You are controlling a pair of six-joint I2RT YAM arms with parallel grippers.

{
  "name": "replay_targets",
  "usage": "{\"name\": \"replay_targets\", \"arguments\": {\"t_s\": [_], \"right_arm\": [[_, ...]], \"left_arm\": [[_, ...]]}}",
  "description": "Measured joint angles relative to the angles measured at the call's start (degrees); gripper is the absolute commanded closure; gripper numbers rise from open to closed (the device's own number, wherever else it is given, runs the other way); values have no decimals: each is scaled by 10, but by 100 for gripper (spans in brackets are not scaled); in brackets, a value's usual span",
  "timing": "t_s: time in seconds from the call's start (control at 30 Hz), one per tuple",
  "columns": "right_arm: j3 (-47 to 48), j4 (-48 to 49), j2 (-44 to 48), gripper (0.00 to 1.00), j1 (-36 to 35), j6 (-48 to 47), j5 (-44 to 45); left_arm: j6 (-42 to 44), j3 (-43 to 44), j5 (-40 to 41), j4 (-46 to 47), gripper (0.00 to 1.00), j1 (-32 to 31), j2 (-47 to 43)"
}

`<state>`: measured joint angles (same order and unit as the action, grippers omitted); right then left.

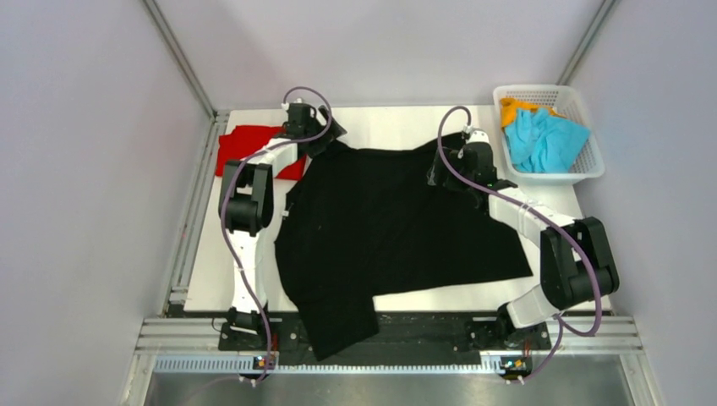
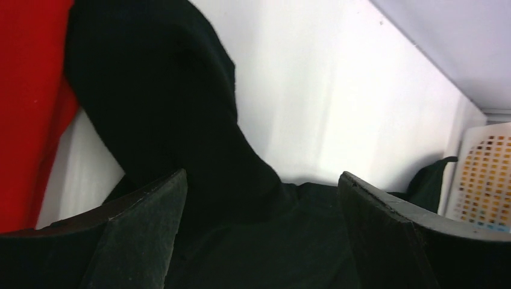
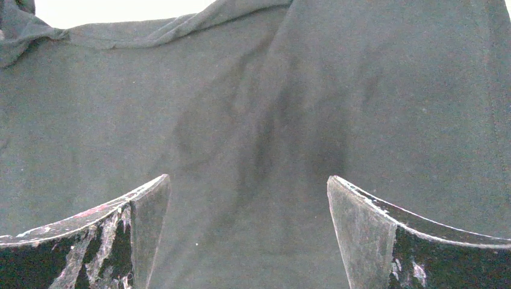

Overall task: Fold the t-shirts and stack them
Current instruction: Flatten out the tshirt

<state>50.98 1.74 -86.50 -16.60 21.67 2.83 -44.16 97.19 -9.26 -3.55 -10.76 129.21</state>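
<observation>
Black cloth covers about half of the table in the top external view: the black t-shirt (image 1: 389, 220) lies spread over the white table (image 1: 389, 123), and part of it hangs over the near edge between the arm bases. The left gripper (image 1: 330, 135) sits at the shirt's far left corner, with the folded red t-shirt (image 1: 245, 148) just to its left and partly under the arm. The right gripper (image 1: 452, 169) is over the far right part of the shirt. Off to its right stands a white basket (image 1: 592, 165) holding the cyan garment (image 1: 545, 139) and the orange garment (image 1: 510, 108).

In the left wrist view, the left gripper (image 2: 262, 177) has its jaws spread wide, gripping nothing. A ridge of the black t-shirt (image 2: 150, 90) rises ahead of the fingers and cloth lies under them. The red t-shirt (image 2: 30, 90) fills the left edge, bare table (image 2: 337, 90) lies ahead, and the basket (image 2: 482, 174) shows far right.

In the right wrist view, the right gripper (image 3: 248, 178) is likewise spread apart and empty. The black t-shirt (image 3: 253, 90) lies smooth beneath and beyond it, its edge bunched ahead, with a strip of table (image 3: 120, 9) past that.
</observation>
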Motion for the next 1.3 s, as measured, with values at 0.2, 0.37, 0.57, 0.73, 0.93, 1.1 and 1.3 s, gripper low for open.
{"name": "replay_targets", "arguments": {"t_s": [0.2, 0.37, 0.57, 0.73, 0.93, 1.1, 1.3], "right_arm": [[0, 4, -17, 1, 0, 0, 10], [0, 4, -21, 1, 0, 0, 12], [-3, 7, -21, 1, 0, 0, 12], [-24, 6, -21, 1, 0, 0, 12], [-33, 4, -24, 1, 0, 0, 12], [-33, 6, -43, 1, 0, 0, 12], [-33, 5, -52, 1, 0, 0, 14]], "left_arm": [[-27, -1, -5, 36, 3, -1, 1], [-28, -43, 3, 43, 2, -4, -14], [-24, -143, 38, 49, 2, -16, -89], [-22, -163, 55, 45, 2, -28, -110], [-17, -150, 70, -12, 2, -30, -110], [-16, -143, 85, -28, 2, -31, -102], [-20, -61, 76, -28, 2, -32, -46]]}}
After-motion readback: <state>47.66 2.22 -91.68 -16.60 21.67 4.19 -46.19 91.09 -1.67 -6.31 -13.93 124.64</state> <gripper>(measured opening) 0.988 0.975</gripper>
